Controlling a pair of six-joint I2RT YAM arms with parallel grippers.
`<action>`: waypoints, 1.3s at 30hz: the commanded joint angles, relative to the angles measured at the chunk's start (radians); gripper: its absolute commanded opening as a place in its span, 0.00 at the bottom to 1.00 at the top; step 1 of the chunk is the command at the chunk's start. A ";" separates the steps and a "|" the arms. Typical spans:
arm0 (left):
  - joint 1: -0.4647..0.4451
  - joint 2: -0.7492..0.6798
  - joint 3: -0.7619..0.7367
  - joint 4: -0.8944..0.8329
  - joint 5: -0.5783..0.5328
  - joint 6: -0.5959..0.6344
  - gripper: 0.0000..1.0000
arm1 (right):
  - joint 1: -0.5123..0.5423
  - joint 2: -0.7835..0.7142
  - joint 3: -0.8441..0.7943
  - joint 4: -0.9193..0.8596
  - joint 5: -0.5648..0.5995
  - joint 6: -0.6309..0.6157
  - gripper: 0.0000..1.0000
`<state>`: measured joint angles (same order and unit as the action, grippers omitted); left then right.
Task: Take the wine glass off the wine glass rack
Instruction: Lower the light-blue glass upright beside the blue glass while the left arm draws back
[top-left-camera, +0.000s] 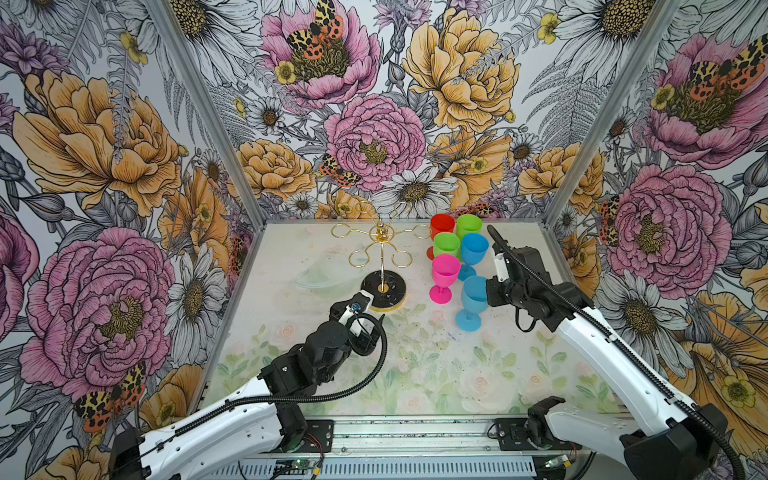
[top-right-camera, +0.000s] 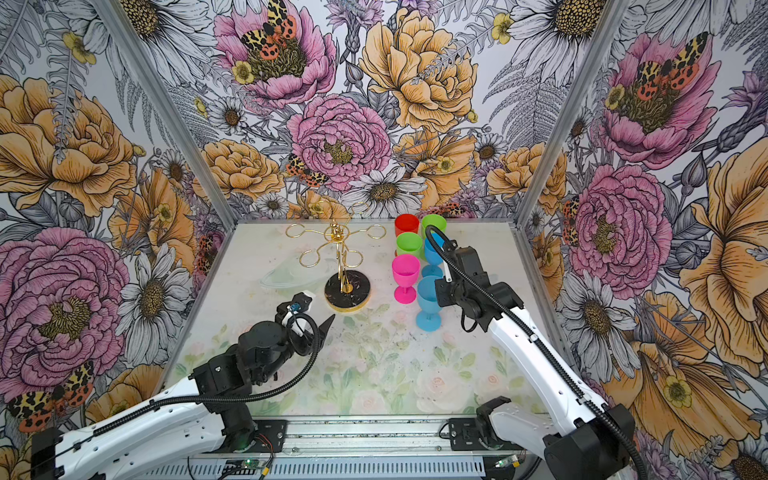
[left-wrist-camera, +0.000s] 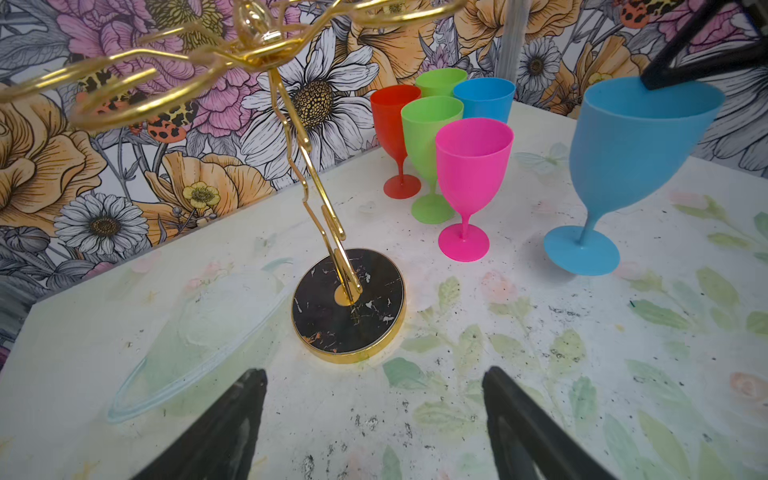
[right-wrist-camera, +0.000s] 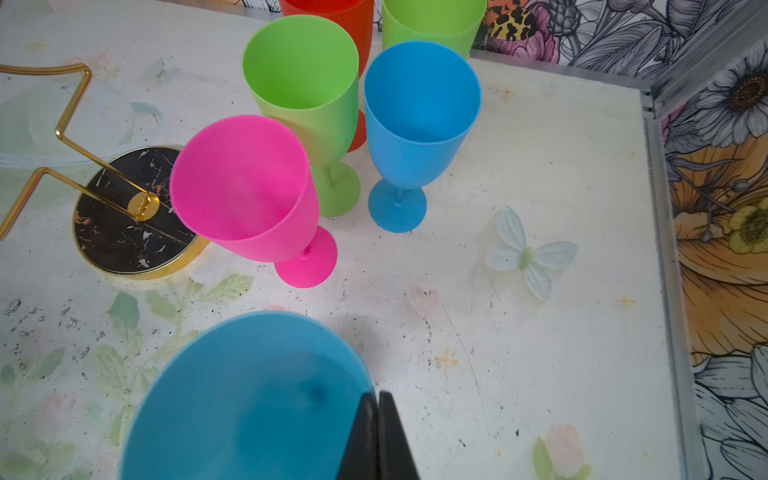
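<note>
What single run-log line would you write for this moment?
rack: empty | left gripper: open, near rack | right gripper: shut on blue glass rim, glass tilted | five other glasses: standing

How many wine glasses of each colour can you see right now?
Red wine glass: 1
Green wine glass: 2
Blue wine glass: 2
Pink wine glass: 1
Total: 6

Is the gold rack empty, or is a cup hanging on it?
Empty. All loops of the wine glass rack are bare in both top views; six coloured glasses are beside it.
</note>
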<state>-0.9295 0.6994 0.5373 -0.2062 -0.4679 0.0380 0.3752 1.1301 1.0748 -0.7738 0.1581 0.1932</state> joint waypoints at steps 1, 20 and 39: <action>0.053 -0.023 -0.018 -0.036 0.029 -0.077 0.84 | -0.016 -0.004 -0.020 0.101 0.058 0.012 0.00; 0.306 -0.072 -0.034 -0.070 0.052 -0.152 0.87 | -0.130 0.141 -0.046 0.315 -0.017 0.000 0.00; 0.413 -0.016 -0.037 0.011 0.048 -0.137 0.89 | -0.156 0.245 -0.029 0.387 -0.019 -0.017 0.00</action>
<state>-0.5308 0.6758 0.5083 -0.2356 -0.4248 -0.1024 0.2276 1.3636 1.0344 -0.4252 0.1349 0.1886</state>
